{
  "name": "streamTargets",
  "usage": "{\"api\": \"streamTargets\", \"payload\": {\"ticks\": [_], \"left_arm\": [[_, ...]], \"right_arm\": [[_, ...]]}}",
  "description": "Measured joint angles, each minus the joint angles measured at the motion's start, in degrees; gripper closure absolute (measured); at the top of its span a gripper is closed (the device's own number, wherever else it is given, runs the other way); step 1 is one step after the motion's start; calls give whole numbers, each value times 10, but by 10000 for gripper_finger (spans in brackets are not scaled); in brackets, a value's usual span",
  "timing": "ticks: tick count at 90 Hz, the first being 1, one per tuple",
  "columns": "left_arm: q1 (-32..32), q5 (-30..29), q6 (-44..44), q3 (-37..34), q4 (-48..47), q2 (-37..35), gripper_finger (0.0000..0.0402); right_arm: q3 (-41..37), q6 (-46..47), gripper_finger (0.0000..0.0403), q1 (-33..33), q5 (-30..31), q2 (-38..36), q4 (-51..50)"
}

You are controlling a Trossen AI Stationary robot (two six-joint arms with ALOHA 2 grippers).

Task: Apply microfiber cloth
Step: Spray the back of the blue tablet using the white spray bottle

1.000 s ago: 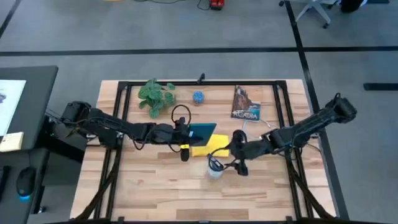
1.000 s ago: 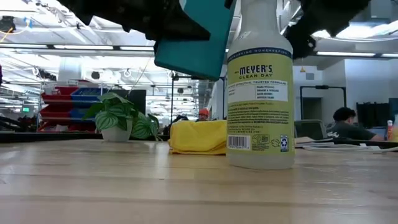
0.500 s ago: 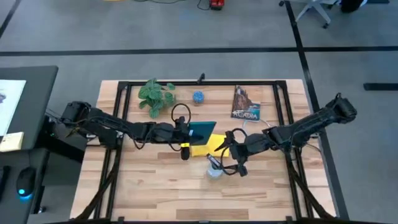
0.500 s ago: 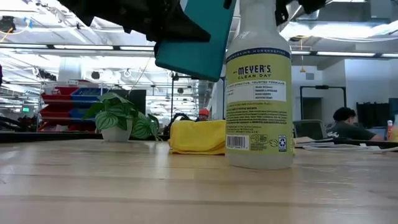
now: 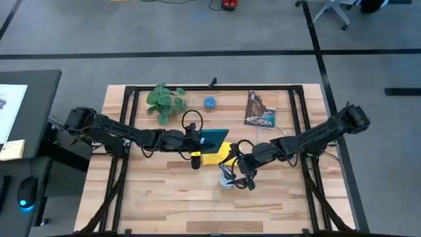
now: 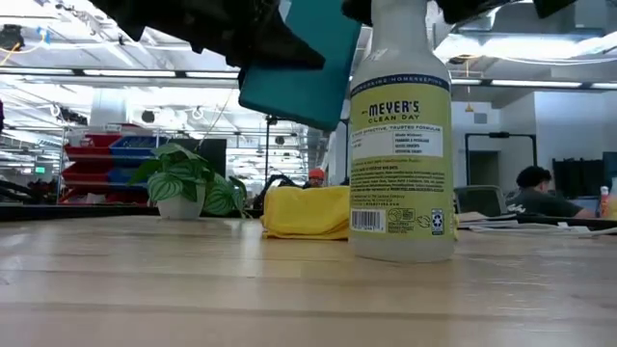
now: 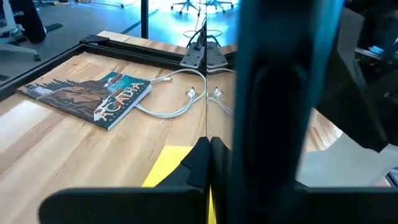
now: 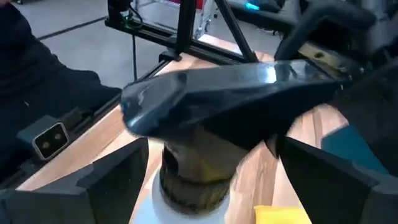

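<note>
The microfiber cloth lies bunched on the table's middle; in the low view the cloth sits behind the spray bottle. My left gripper is shut on a teal-backed tablet, held in the air above the cloth's left part. The bottle stands upright on its base, on the table near the cloth. My right gripper is open, one finger on each side of the bottle's dark spray head, with gaps showing on both sides. My left gripper pinches the tablet between its two fingers at the edge that faces the table's left. The fingers come level from the table's left. The tablet is lifted clear and tilted, its teal back toward the near side and upward.
A potted plant, a small blue object and a book stand along the far side. A white cable lies right of the cloth. Black frame rails edge the table. The near half is bare wood.
My right gripper has moved toward the table's left, onto the spray bottle, and its fingers now stand around the bottle's head. My left gripper and the tablet have kept still.
</note>
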Motion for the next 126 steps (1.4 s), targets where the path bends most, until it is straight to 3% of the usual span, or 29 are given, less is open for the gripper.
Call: {"api": "streamTargets", "payload": {"ticks": [25,36,59,103,126], "left_arm": [[-2,0,2,0,1,0,390],[-12,-4,9,0,26,0,390],[-49,-110,22,0,-11,-21,390],[-64,-110,-6,1,-39,-32,390],[-64,-110,-10,0,-43,-32,390]], "right_arm": [[0,0,55,-6,15,9,44],[0,0,60,3,63,9,62],[0,37,65,19,101,9,69],[39,43,65,27,104,90,97],[44,46,65,50,176,93,91]]}}
